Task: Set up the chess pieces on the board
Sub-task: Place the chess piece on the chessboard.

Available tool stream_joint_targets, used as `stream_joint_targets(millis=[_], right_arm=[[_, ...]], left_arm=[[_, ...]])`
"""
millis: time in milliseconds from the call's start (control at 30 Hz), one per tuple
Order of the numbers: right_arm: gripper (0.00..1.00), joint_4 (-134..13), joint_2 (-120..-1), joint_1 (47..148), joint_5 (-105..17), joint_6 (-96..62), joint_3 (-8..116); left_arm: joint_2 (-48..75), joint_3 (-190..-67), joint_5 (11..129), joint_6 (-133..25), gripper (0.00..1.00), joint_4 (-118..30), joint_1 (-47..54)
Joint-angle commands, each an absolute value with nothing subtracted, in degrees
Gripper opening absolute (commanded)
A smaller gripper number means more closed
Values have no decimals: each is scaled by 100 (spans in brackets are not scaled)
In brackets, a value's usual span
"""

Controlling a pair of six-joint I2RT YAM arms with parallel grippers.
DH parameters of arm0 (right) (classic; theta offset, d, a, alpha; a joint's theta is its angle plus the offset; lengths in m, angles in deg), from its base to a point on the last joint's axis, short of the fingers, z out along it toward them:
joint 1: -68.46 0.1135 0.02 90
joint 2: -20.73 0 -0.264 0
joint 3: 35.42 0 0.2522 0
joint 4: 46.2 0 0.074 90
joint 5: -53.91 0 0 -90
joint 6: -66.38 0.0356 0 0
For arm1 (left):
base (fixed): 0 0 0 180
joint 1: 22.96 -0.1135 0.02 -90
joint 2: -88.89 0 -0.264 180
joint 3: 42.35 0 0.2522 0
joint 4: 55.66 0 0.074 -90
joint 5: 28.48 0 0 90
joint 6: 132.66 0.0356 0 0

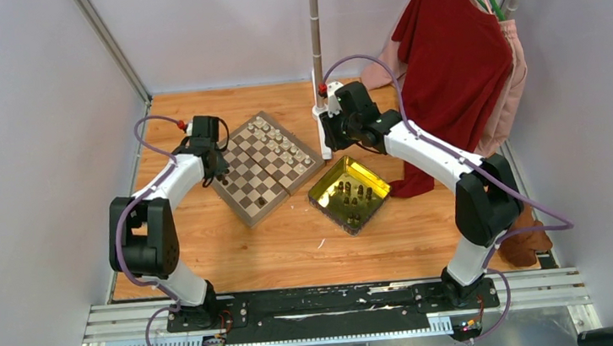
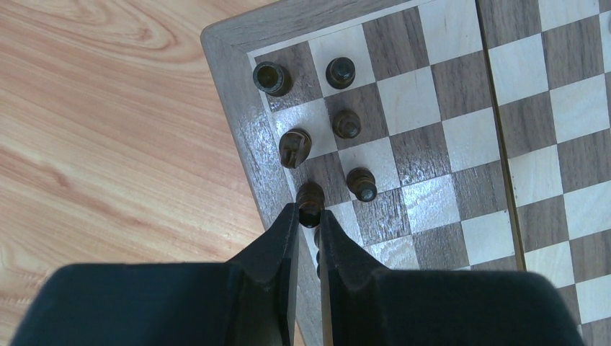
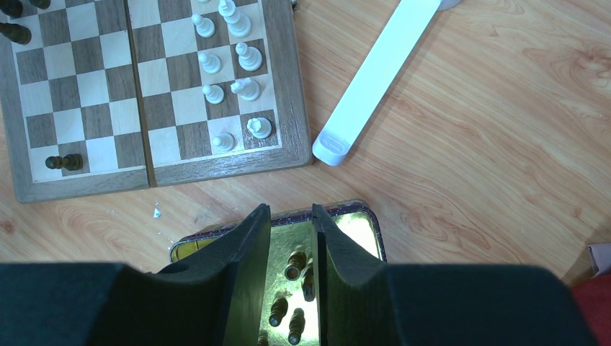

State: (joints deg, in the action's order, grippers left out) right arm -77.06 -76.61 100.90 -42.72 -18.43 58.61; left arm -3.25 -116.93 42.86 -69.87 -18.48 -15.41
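The board (image 1: 248, 197) lies at an angle left of centre. Cream-white chess pieces (image 1: 279, 140) line its far right side, also in the right wrist view (image 3: 232, 72). Several dark brown pieces (image 2: 346, 124) stand in two columns at the board's (image 2: 461, 137) left corner. My left gripper (image 2: 310, 213) is shut on one more dark brown piece (image 2: 310, 194), held at the fingertips just over the board's left edge squares. My right gripper (image 3: 291, 213) hovers open above the yellow tray (image 3: 357, 216), where dark pieces (image 3: 295, 263) lie loose; nothing sits between its fingers.
A lone dark piece (image 3: 63, 162) stands near the board's near edge. A white stand foot (image 3: 375, 79) with its pole (image 1: 315, 28) sits beside the board's right corner. Red and pink clothes (image 1: 454, 65) hang at the back right. Walls close in on both sides.
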Motion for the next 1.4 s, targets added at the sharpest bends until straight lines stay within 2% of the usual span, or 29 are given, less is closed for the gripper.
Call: stream_joint_targets(millis=[0,100,200,633,833,1267,1367], right_arm=[[32,-7694,-7733,9991,-4308,-1826,5813],[32,-7692,-7748,9984,-4320,-1821,5812],[32,-7692,-7770,9983,-4334,-1817,5830],[32,-7701,-7829,9975,-4362,-1816,5880],[32,-7708,-7841,9975,-4388,-1810,5910],[32,-7710,-7767,9970,-4351,-1831,5866],[32,-7724,-7741,9971,-4325,-1843,5888]], left_arm=[[-502,-11812,4165,-6920,9,-1818,-1611],[-515,-11833,4163,-6905,21,-1781,-1611],[-495,-11841,4107,-6882,28,-1751,-1611],[-394,-11919,4018,-6825,30,-1659,-1611],[-366,-11983,4025,-6815,37,-1649,-1611],[-133,-12236,4060,-6856,38,-1564,-1611],[126,-12298,4113,-6911,50,-1541,-1611]])
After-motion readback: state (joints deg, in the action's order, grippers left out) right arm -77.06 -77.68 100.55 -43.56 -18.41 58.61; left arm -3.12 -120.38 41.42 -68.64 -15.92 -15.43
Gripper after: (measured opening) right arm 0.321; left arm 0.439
